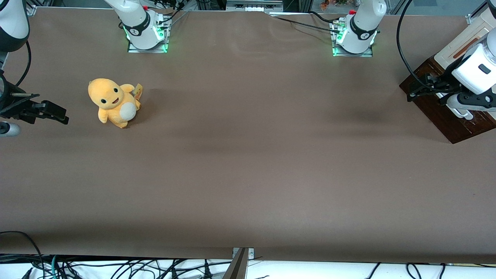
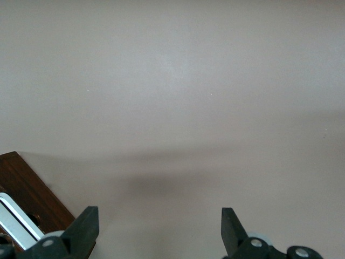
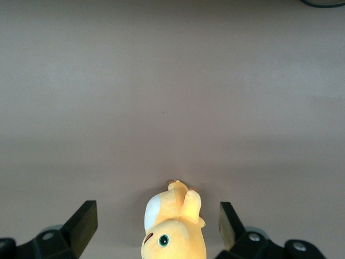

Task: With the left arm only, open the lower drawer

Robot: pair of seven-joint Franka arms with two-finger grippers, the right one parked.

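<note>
We see pincer (image 2: 156, 232) gaping, empty, over lower drawer (image 1: 451, 116); its silver bar handle (image 2: 16, 216) lies just beside one finger (image 2: 83, 229), not between.

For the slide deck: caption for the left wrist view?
Open gripper over bare table, beside the drawer and its handle.

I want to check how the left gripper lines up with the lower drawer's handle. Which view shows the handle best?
The front view: the lower drawer with its handle lies under the gripper, whose arm hides part of it. The left wrist view catches only a handle end beside the open fingers. The right wrist view shows none of it.
</note>
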